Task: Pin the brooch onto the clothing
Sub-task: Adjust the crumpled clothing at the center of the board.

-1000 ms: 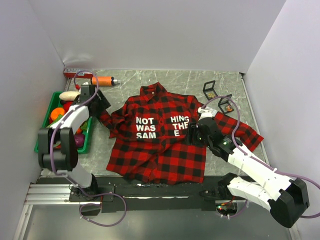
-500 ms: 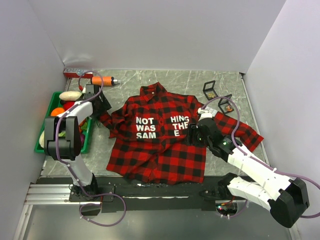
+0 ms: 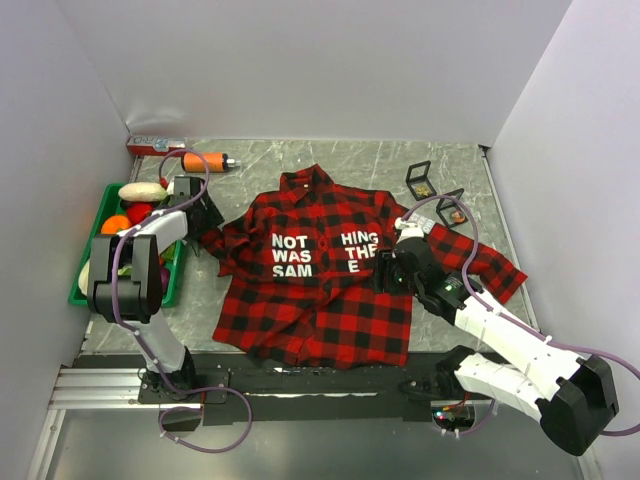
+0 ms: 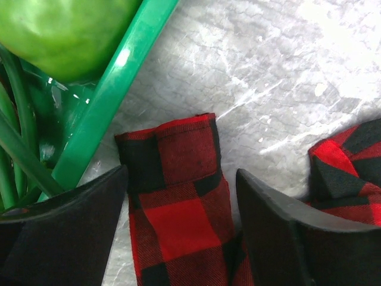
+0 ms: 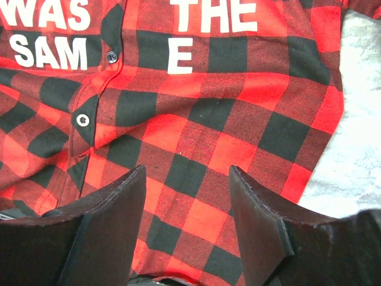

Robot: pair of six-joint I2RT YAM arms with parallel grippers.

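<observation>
The clothing, a red-and-black plaid shirt with white lettering, lies flat in the middle of the table. My left gripper is low over the end of its left sleeve. In the left wrist view the sleeve cuff lies between the open left gripper's fingers, which do not pinch it. My right gripper hovers open over the shirt front, right of the lettering. The right wrist view shows only plaid cloth under the open right gripper. Two small black stands at the back right hold tiny pieces; I cannot tell which is the brooch.
A green basket of toy vegetables stands at the left edge, its rim close to the left gripper. An orange bottle and a red item lie at the back left. White walls close in the table.
The left arm has swung and brought its gripper a little down and right onto the sleeve cuff. The right arm has barely moved.
</observation>
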